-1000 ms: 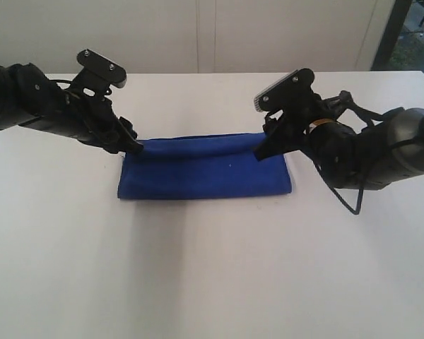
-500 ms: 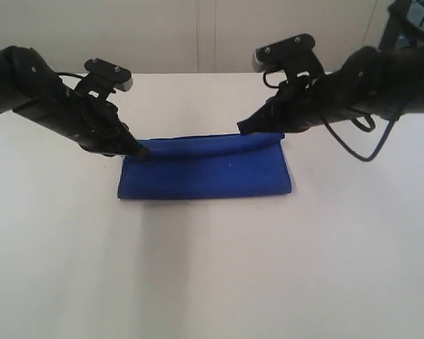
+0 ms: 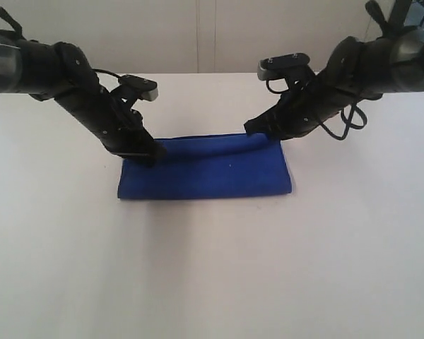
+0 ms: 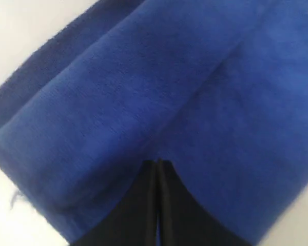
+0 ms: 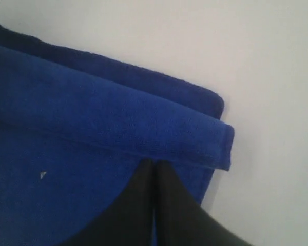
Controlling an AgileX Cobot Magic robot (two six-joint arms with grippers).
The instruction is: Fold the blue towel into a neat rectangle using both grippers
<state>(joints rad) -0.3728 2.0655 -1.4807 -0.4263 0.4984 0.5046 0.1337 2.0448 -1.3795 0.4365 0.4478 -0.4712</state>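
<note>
Exterior view: deep royal-blue soft cloth towel (image 3: 205, 173) lies on the plain white tabletop (image 3: 212, 275), about the middle, folded into a long flat band. Its far long edge stands up as a soft rolled ridge running between the two arms.

Left black gripper (image 3: 151, 153) comes down steeply onto the left end of that ridge. Right black gripper (image 3: 251, 130) meets the ridge near its right end. From this camera the tips are dark against the cloth, so the jaw gap cannot be read.

Left wrist view: the left gripper (image 4: 158, 164) has its two black fingers pressed flat together, with only a thin seam between them. The tips rest on the towel (image 4: 159, 87) at the foot of the ridge.

Right wrist view: the right gripper (image 5: 154, 164) is likewise closed finger to finger, with its tips against the stitched hem of the upper fold. This view alone shows the towel (image 5: 92, 123) corner as stacked layers, the upper one reaching past the lower.

Neither wrist view shows whether cloth is nipped at the tips.
</note>
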